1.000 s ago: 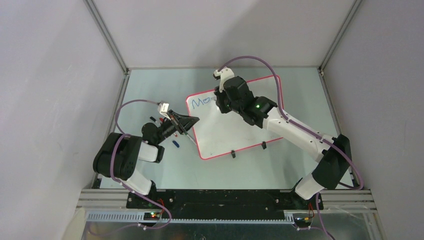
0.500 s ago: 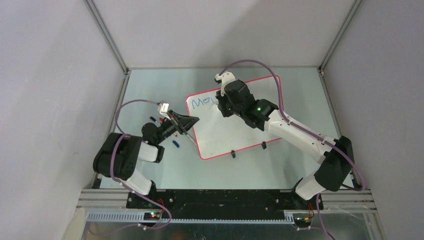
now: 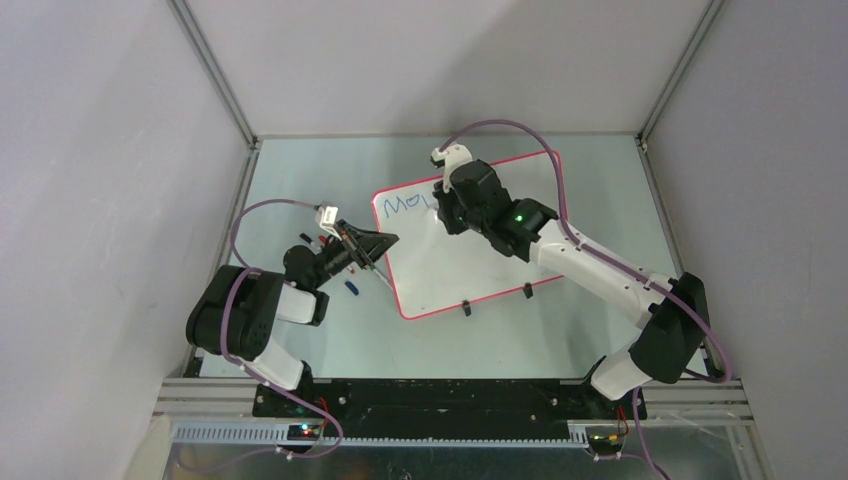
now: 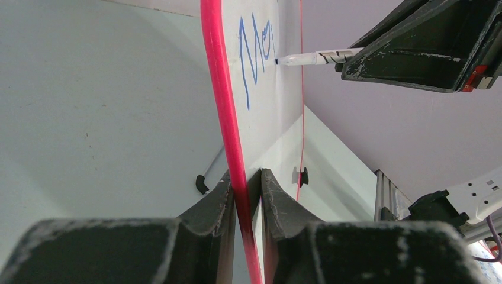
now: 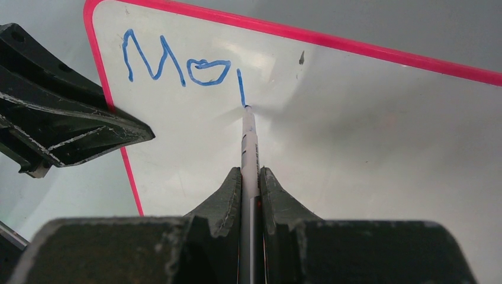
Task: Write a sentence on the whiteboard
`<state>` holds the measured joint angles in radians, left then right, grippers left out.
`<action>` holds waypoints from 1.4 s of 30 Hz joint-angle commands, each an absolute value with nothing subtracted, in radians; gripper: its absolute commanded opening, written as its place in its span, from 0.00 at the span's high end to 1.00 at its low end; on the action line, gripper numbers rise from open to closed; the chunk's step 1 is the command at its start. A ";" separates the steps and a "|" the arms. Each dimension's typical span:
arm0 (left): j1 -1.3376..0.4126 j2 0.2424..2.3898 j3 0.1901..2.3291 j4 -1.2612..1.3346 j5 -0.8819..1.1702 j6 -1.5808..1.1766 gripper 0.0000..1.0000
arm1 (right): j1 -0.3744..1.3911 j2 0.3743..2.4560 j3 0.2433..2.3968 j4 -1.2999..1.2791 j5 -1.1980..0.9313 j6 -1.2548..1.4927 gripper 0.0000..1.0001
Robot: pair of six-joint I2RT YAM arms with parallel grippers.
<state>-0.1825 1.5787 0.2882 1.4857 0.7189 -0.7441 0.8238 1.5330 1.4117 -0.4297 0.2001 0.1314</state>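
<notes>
Whiteboard [image 3: 450,270]: propped up at a slant above the pale green table [image 3: 330,180], right between the two arms.
Left gripper [image 4: 245,177]: clamped on the board's left rim, one finger on each face, with the red-pink edge running straight up between them.
Right gripper [image 5: 251,171]: over the board's upper left area, squeezed tight on a marker [image 5: 249,139] whose barrel pokes forward from between the fingertips.
Marker tip: down on the white surface, right at the foot of a short blue stroke.
Sentence [image 5: 177,62]: "Mo" plus one downstroke, in wobbly blue handwriting near the top left corner, just beside the rim.
Board surface: glossy white, with a soft glare around the tip. Rounded corners and a thin red-pink frame.
Clip feet [image 3: 466,308]: two small black ones on the near edge, well apart from both grippers.
Fingers [image 5: 225,195]: matte black, wedge-shaped, scuffed pale along the edges.
Marker body: slim and white with dark print.
</notes>
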 commanded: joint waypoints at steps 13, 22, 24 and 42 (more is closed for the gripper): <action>-0.194 1.578 0.313 1.531 0.729 -0.696 0.89 | 0.797 1.560 1.524 -0.441 0.215 0.134 1.00; -0.194 1.578 0.313 1.531 0.730 -0.696 0.89 | 0.796 1.553 1.533 -0.454 0.204 0.136 1.00; -0.194 1.578 0.314 1.531 0.730 -0.698 0.89 | 0.796 1.538 1.526 -0.452 0.201 0.141 1.00; -0.195 1.574 0.310 1.531 0.728 -0.696 0.87 | 0.791 1.463 1.459 -0.453 0.210 0.143 1.00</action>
<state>-0.1829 1.5787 0.2882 1.4872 0.7200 -0.7441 0.7986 1.4731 1.4700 -0.4557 0.1982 0.1314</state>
